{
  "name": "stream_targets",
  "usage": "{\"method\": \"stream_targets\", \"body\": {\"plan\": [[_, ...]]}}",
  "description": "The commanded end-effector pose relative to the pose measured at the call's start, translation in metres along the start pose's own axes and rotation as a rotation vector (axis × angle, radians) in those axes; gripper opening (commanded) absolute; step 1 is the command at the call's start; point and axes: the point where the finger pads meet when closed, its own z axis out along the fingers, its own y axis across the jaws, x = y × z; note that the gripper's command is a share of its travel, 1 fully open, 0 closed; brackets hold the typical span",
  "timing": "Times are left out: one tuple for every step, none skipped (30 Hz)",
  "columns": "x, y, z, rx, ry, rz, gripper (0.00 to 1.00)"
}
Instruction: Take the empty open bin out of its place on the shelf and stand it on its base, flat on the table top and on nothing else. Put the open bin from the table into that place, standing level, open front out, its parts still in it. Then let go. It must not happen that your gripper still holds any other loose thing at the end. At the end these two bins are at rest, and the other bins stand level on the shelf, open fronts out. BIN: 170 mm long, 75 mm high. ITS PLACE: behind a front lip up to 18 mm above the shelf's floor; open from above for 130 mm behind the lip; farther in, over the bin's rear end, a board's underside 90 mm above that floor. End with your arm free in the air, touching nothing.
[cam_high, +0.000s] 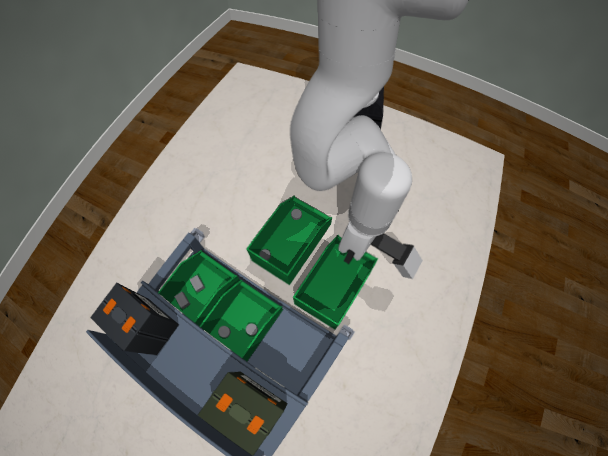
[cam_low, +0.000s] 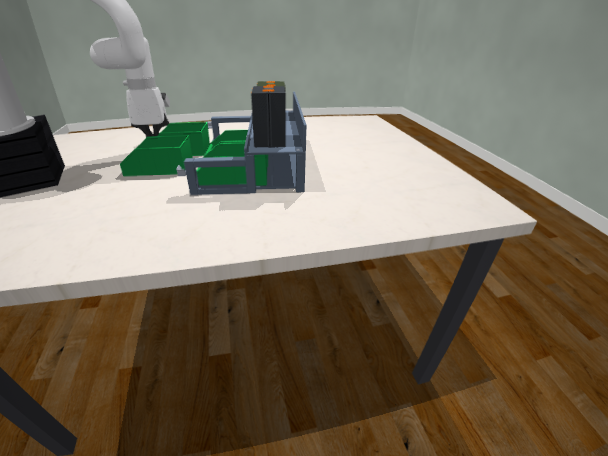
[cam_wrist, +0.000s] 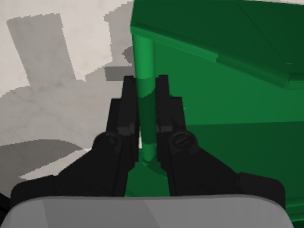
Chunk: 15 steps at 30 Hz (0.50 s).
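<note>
My gripper (cam_high: 348, 257) (cam_low: 151, 131) (cam_wrist: 147, 94) is shut on the rear wall of the empty green bin (cam_high: 332, 287) (cam_low: 155, 155) (cam_wrist: 227, 96). The bin is level, at about table height, just in front of the shelf's vacant right place (cam_high: 295, 342). I cannot tell whether its base touches the table. A second green bin (cam_high: 290, 240) (cam_low: 186, 131) stands on the table to its left, with two grey parts (cam_high: 296, 214) in it. The grey shelf (cam_high: 200, 360) (cam_low: 280, 165) holds two more green bins with parts (cam_high: 197, 285) (cam_high: 242, 312).
A black case (cam_high: 132, 320) and an olive case (cam_high: 242, 407) with orange clasps stand on the shelf's upper board, and they also show in the exterior view (cam_low: 269, 115). The arm's black base (cam_low: 25, 155) stands at the table's far end.
</note>
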Motion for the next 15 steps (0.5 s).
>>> {"method": "stream_targets", "body": {"plan": [[0.0006,0.0011,-0.0007,-0.003,0.002,0.0,0.0],[0.0006,0.0011,-0.0007,-0.003,0.002,0.0,0.0],[0.0006,0.0011,-0.0007,-0.003,0.002,0.0,0.0],[0.0006,0.0011,-0.0007,-0.003,0.002,0.0,0.0],[0.0006,0.0011,-0.0007,-0.003,0.002,0.0,0.95],[0.0006,0.0011,-0.0007,-0.003,0.002,0.0,0.95],[0.0006,0.0011,-0.0007,-0.003,0.002,0.0,0.95],[0.0006,0.0011,-0.0007,-0.003,0.002,0.0,0.95],[0.0006,0.0011,-0.0007,-0.003,0.002,0.0,0.95],[0.0006,0.0011,-0.0007,-0.003,0.002,0.0,0.95],[0.0006,0.0011,-0.0007,-0.003,0.002,0.0,0.95],[0.0006,0.0011,-0.0007,-0.003,0.002,0.0,0.95],[0.0006,0.0011,-0.0007,-0.003,0.002,0.0,0.95],[0.0006,0.0011,-0.0007,-0.003,0.002,0.0,0.95],[0.0006,0.0011,-0.0007,-0.003,0.002,0.0,0.95]]}}
